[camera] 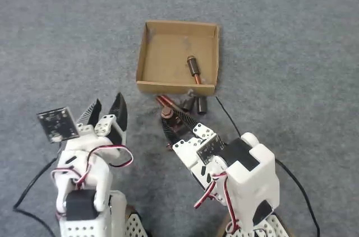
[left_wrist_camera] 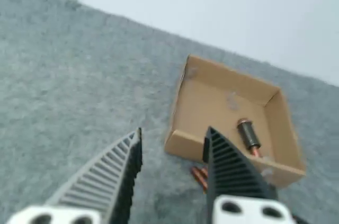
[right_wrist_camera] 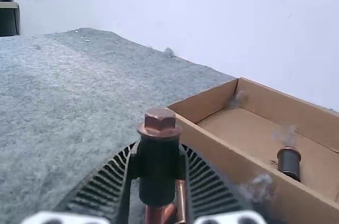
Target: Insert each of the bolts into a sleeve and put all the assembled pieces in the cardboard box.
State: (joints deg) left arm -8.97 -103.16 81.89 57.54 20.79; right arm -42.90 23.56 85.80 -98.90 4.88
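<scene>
Right wrist view, nearest item: right gripper (right_wrist_camera: 157, 154), clamped on one bolt-and-sleeve piece (right_wrist_camera: 158, 173). The piece is held upright with its copper hex head above the black sleeve, apparently so that the bolt stays seated while it is carried as a unit. Left gripper (camera: 109, 102): jaws spread with nothing between them, over bare grey carpet (camera: 67, 52) to one side of the box, still moving. Loose stock, just beyond the right gripper and just beside the box's near wall: two copper bolts (camera: 164, 101), first sleeve (camera: 188, 104), second sleeve (camera: 201, 104), all unassembled. Cardboard box (camera: 175, 87): open-topped, and it holds one finished piece (camera: 194, 68) lying on its side toward the right arm's side. Judged status: one unit delivered, one in hand awaiting deposit, further parts outstanding.
</scene>
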